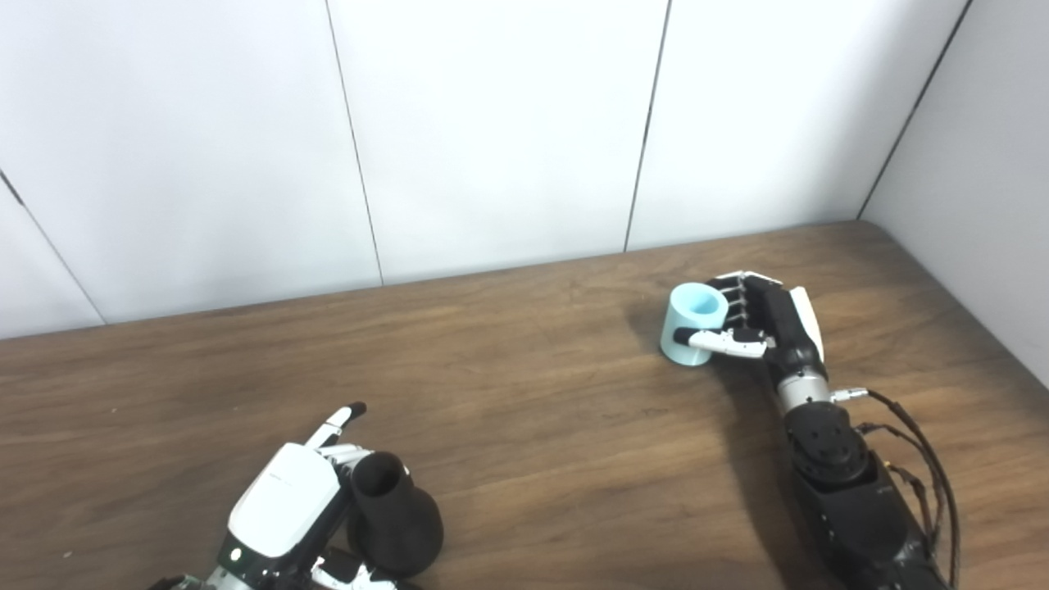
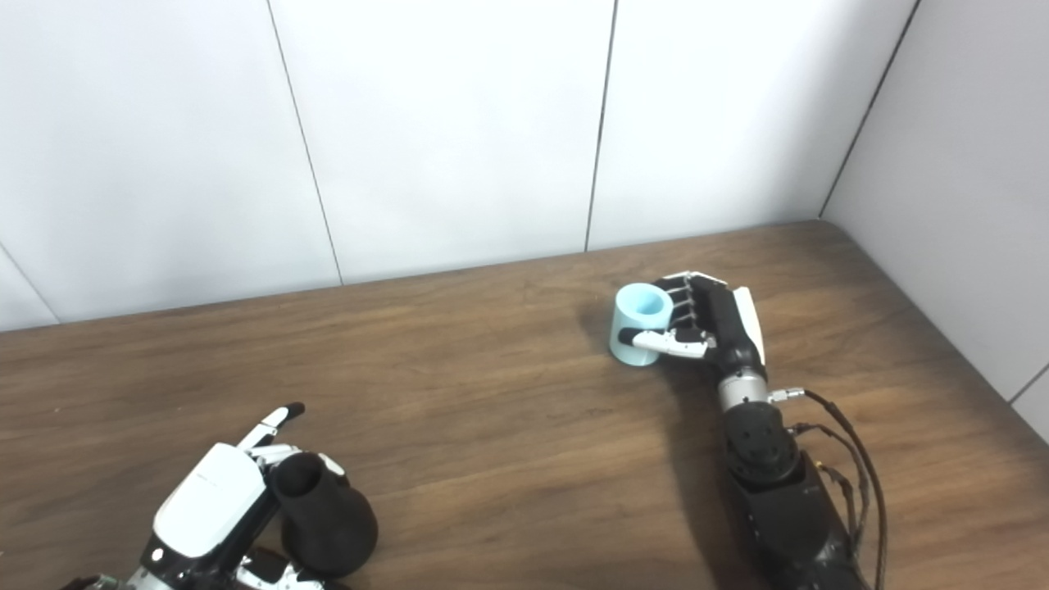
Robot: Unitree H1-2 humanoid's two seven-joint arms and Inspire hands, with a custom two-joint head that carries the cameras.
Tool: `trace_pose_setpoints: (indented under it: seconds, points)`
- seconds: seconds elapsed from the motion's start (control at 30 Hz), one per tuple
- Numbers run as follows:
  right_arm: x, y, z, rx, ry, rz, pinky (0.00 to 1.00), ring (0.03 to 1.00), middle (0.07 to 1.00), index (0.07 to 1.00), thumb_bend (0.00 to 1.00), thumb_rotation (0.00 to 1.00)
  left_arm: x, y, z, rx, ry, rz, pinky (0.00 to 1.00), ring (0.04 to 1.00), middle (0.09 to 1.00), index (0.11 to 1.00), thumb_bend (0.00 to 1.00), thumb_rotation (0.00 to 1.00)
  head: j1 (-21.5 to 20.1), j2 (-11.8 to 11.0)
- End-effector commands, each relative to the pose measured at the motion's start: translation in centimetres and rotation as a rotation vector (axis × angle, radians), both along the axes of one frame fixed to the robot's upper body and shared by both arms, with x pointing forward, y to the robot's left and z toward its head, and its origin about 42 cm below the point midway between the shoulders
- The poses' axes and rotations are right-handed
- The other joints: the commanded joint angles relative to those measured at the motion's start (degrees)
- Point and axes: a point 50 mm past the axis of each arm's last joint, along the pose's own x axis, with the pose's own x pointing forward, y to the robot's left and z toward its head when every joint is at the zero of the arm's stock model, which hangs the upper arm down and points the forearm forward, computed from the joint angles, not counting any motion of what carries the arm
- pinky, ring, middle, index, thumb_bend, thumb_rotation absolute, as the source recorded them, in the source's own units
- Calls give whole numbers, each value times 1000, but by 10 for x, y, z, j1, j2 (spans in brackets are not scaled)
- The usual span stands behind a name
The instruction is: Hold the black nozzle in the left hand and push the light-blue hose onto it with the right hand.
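Now, black nozzle (image 1: 393, 515): near front edge of table (image 1: 524, 393), low on left side, narrow open end up and tipped a bit toward the back, wide end down.
Left hand (image 1: 287, 504): wrapped round the nozzle from its left, grasping it; one finger sticks out straight.
Light-blue hose (image 1: 692, 322): short fat tube, far back on right side, standing up, open hole facing up.
Right hand (image 1: 758, 324): curled round the hose from its right, thumb across the front, fingers behind; looks like grasping it.
Gap: hose and nozzle well apart, hose up and right of nozzle.
Next move, a guess: bring hose down-left, tip its hole to face the nozzle's narrow end.
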Motion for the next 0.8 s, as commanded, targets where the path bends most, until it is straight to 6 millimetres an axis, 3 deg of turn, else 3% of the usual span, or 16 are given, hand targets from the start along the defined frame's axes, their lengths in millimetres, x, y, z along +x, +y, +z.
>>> trace_pose_setpoints:
  seconds: [0.0, 0.4, 0.77]
  points:
    - [7, 1, 32, -42, -88, 27, 327, 424, 479, 506, 519, 0, -26, -3, -36, 156, 149, -43, 926, 532, 472, 503, 523, 0, 5, 0]
    - [-7, 50, 87, -66, -210, 185, 308, 412, 464, 526, 517, 0, -26, -14, -36, 182, 155, -34, 920, 541, 479, 493, 524, 0, 24, -1]
    - [-15, 96, 112, 36, -247, 363, 331, 420, 467, 520, 519, 0, -28, -29, -36, 186, 163, -31, 904, 547, 475, 498, 524, 0, 62, 0]
